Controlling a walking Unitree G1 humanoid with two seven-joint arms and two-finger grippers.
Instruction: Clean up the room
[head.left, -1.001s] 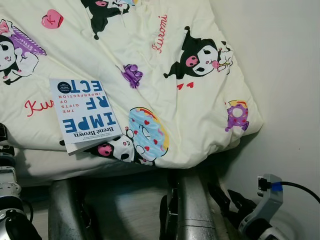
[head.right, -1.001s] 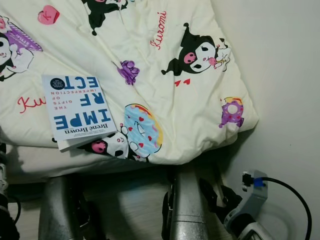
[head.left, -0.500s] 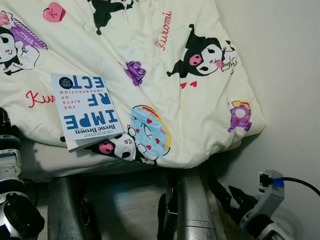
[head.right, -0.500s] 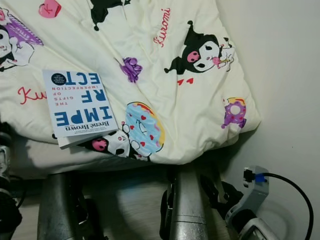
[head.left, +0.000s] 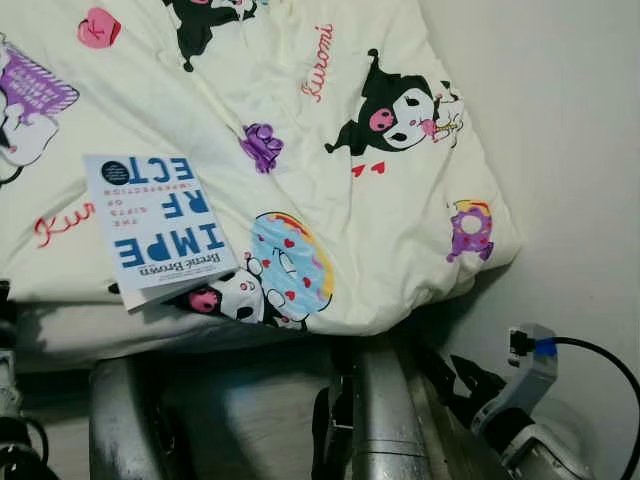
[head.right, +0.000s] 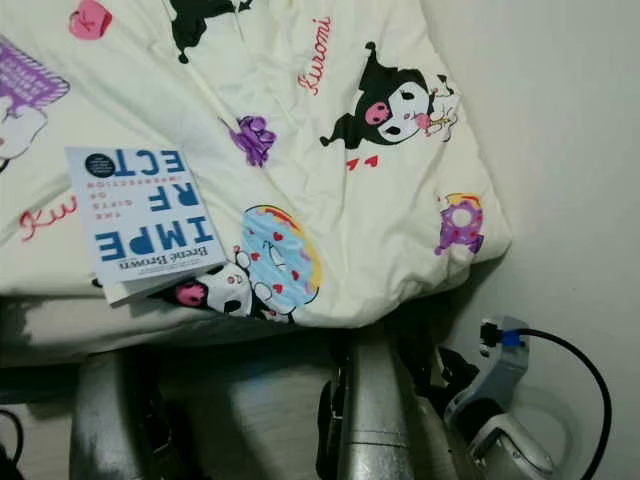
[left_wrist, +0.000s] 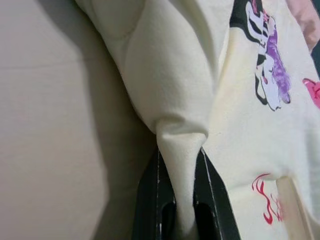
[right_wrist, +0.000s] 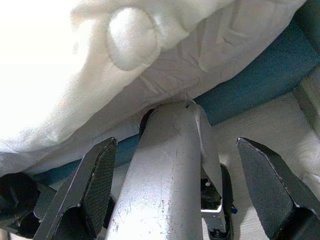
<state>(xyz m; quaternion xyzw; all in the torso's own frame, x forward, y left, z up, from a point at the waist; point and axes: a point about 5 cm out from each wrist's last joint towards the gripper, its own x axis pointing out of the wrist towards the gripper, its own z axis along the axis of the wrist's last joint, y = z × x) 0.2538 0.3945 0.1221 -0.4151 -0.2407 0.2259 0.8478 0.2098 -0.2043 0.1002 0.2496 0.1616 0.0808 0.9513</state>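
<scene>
One cream Kuromi-print comforter (head.left: 330, 120) lies on one bed (right_wrist: 260, 75), carrying one blue-and-white paperback book (head.left: 155, 225), with two grippers, left gripper (left_wrist: 182, 220) and right gripper (right_wrist: 185, 195), both in view.

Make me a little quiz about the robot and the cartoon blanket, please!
1. True or false: the book lies on the blanket.
2. What does the left gripper pinch? A) book B) a fold of blanket C) cable
3. Fill in: the right gripper has its fingers ____.

Key: 1 true. 2 B. 3 open; it hangs low beside the bed's edge, holding nothing.
</scene>
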